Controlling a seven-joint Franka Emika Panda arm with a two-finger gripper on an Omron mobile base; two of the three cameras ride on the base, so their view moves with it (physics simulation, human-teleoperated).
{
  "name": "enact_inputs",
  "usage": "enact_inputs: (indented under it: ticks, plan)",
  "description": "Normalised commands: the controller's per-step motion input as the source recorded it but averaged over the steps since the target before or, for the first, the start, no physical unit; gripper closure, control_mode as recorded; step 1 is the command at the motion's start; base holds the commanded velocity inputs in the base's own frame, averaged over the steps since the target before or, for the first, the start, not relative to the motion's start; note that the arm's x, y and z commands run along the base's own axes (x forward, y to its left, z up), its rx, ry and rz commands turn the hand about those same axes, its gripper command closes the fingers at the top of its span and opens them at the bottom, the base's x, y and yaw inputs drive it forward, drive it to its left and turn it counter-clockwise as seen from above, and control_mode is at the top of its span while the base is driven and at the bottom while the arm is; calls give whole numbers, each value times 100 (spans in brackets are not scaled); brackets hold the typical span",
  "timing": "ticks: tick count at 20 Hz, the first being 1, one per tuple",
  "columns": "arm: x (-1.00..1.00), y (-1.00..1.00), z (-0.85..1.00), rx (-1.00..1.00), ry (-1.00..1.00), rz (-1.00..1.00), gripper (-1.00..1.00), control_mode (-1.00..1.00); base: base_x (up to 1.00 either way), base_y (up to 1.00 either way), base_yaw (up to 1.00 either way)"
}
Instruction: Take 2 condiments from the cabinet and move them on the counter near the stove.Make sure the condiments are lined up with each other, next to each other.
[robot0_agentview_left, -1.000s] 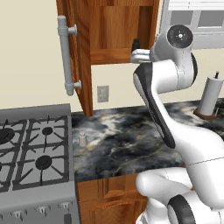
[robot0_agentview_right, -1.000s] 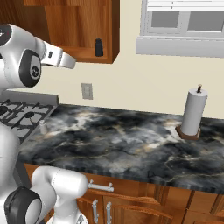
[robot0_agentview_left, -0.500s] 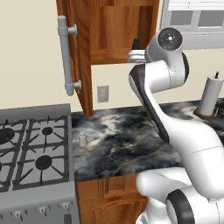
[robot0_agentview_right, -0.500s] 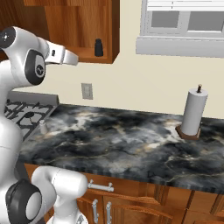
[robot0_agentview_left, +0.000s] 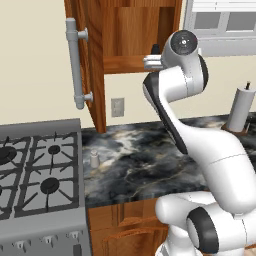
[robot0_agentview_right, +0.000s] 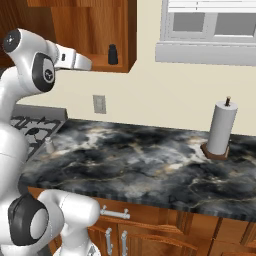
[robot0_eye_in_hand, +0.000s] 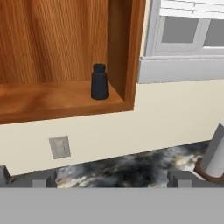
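Looking along the hand, the hand view gives the clearest read: black shaker (robot0_eye_in_hand: 99, 82) stands upright on the bottom shelf of the wooden cabinet (robot0_eye_in_hand: 65, 39), near its right inner wall, nothing else on that shelf in view. Gripper (robot0_eye_in_hand: 109, 181) has its jaws spread wide, 2 grey fingertips (robot0_eye_in_hand: 43, 179) apart at the bottom edge, pinching nothing, well short of the black shaker.

Left base view shows what the hand view misses: the cabinet door (robot0_agentview_left: 92, 60) swung open with its long grey bar handle (robot0_agentview_left: 76, 62), the stove (robot0_agentview_left: 40, 175) at left with black burners, and the light grey shaker (robot0_agentview_left: 94, 159) standing upright on the worktop (robot0_agentview_left: 145, 160) just beside the stove's right edge. The arm's upper joint blocks most of the black shaker here; just a dark sliver at the shelf edge.

Right base view shows the black shaker (robot0_agentview_right: 113, 54) unblocked on the shelf, with the arm's white link pointing toward it from the left, still apart from it. Light grey shaker (robot0_agentview_right: 49, 145) sits near the stove (robot0_agentview_right: 30, 132) corner.

Other things: paper-towel roll (robot0_agentview_right: 221, 129) on its stand at the far right of the worktop (robot0_agentview_right: 140, 165), well apart from both shakers; wall outlet (robot0_agentview_right: 99, 104) under the cabinet; white window frame (robot0_agentview_right: 210, 30) right of the cabinet; wooden base cabinets (robot0_agentview_right: 150, 232) with grey handles below.
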Motion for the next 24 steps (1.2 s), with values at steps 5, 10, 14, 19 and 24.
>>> enact_inputs:
  ticks: [5, 10, 14, 19, 24]
  plan:
    - [28, 0, 0, 0, 0, -5, -100, -100, 0, 0, 0]
    - [24, -2, 0, 0, 0, -6, -100, -100, 0, 0, 0]
    - [18, -4, 0, 0, 0, -6, -100, -100, 0, 0, 0]
    - [17, -7, 0, 0, 0, -6, -100, -100, 0, 0, 0]
    - [16, -12, 0, 0, 1, -4, -100, -100, 0, 0, 0]
